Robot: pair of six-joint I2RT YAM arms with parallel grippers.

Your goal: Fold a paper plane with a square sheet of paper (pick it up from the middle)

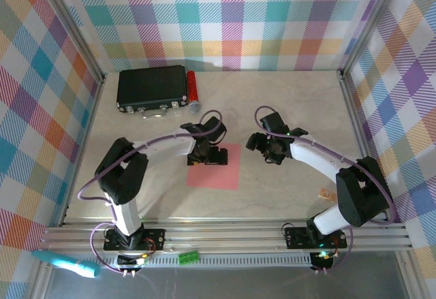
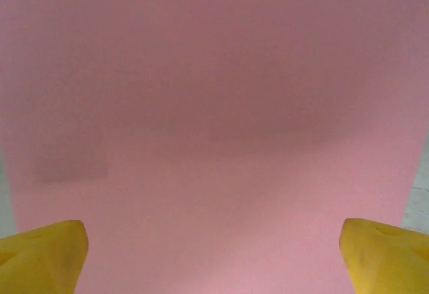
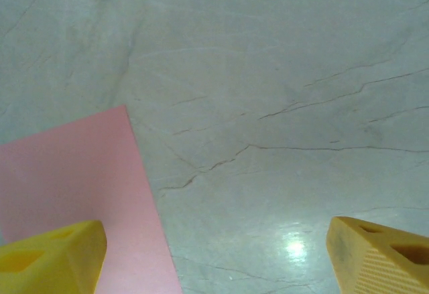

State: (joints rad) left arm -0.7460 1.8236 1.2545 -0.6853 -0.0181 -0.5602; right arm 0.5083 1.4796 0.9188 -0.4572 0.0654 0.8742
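The pink paper lies flat on the tabletop between the two arms, not folded yet, so I think the step is picking it up. The left tool hangs over the paper, jaws wide and empty. The right tool is wide and empty too, just beside the paper's edge. Next a tool must go down and pinch the middle gently. No words can be read.
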